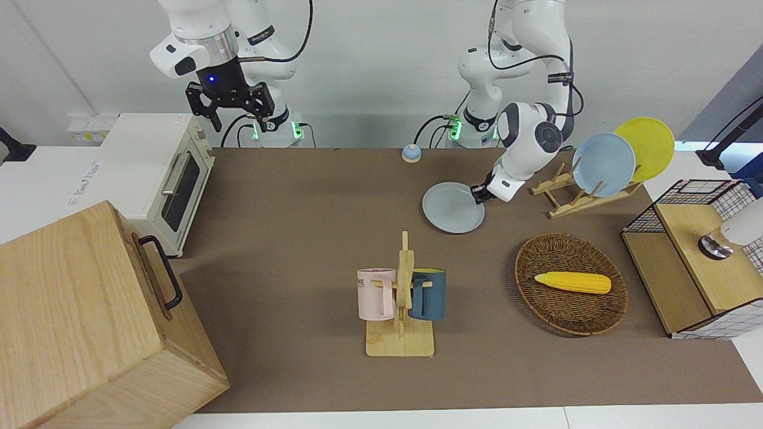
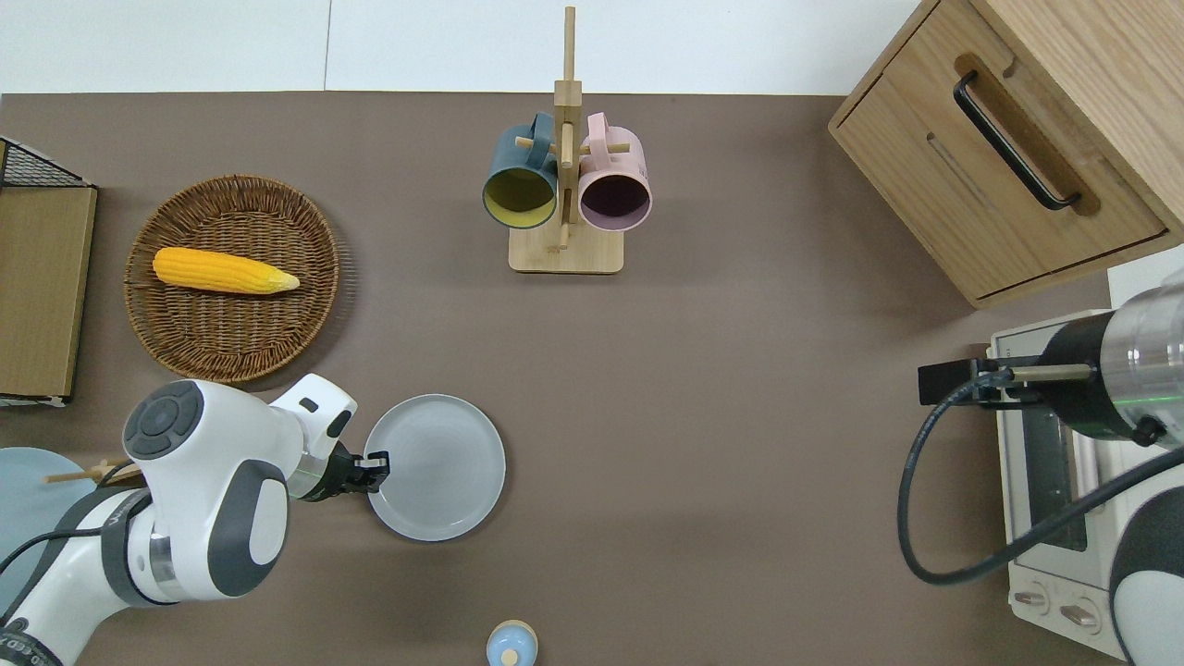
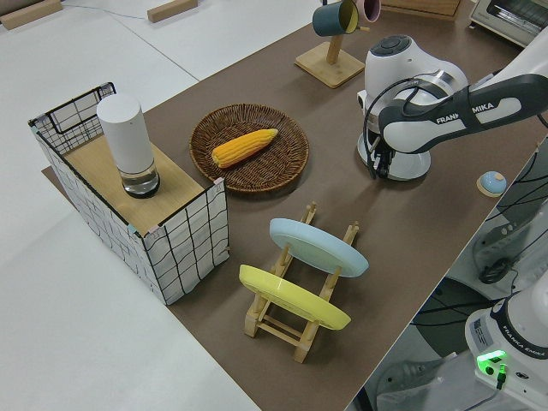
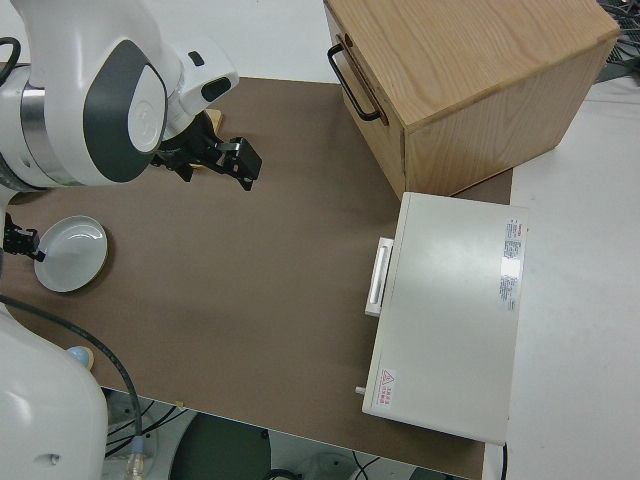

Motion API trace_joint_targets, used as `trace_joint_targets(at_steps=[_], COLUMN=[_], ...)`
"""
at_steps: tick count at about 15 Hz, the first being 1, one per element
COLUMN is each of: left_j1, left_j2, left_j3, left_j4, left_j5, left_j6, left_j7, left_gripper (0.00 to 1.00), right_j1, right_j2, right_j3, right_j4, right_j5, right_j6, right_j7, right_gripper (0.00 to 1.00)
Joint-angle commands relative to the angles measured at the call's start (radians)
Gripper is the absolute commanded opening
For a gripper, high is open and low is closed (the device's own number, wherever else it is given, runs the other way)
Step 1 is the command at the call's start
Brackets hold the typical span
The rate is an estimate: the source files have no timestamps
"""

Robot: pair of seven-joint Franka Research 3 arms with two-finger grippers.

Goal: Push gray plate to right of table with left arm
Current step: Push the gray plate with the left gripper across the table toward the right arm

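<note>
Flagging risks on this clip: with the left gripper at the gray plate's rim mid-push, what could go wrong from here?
The left gripper meets only the rim of the gray plate on one edge, so the plate could spin off or slip past instead of sliding straight. The small blue bell sits nearer to the robots; a veering plate might knock it. The toaster oven bounds the right arm's end of the table.

One camera faces the robots across the surface (image 1: 298,238); another looks straight down. Two raised side cameras look along it. Front and overhead views share the mug stand (image 1: 400,310).
</note>
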Motion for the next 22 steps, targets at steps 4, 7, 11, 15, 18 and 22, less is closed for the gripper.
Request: trace_joint_targets(at_steps=[4,7,11,15,18,22], left_j1=[-0.044,-0.064,-0.148,-0.199,-0.274,-0.369], left_j2=[-0.009,0.0,0.041,0.109,0.147,0.23], left_j3=[-0.174,-0.269,-0.306,-0.348,-0.342,-0.302], left_j4=[-0.029,-0.029,-0.026,-0.023,0.014,0.062], left_j5=[-0.064,-0.094,-0.11,-0.165,-0.168,-0.174], left_j6=[0.084,0.163,0.285,0.431,0.48,0.586], left_j7=[-0.203,-0.321,-0.467,-0.541,-0.613,-0.665], left_gripper=[0.0,0.0,0.0,0.0,0.0,0.0], right_j1=[-0.025,-0.025,-0.025,-0.025,-0.025,-0.025], right_j2=[-0.027,-0.027,-0.027,-0.027,-0.027,-0.027], right_j3=[0.015,0.015,0.015,0.015,0.015,0.015], right_j4=[-0.027,-0.027,-0.027,-0.027,-0.027,-0.027], right_j5=[0.021,0.021,0.021,0.021,0.021,0.021], right_j6=[0.0,0.0,0.0,0.0,0.0,0.0], right_j7=[0.01,0.01,0.01,0.01,0.01,0.01], right_gripper=[0.996,0.996,0.996,0.996,0.996,0.996])
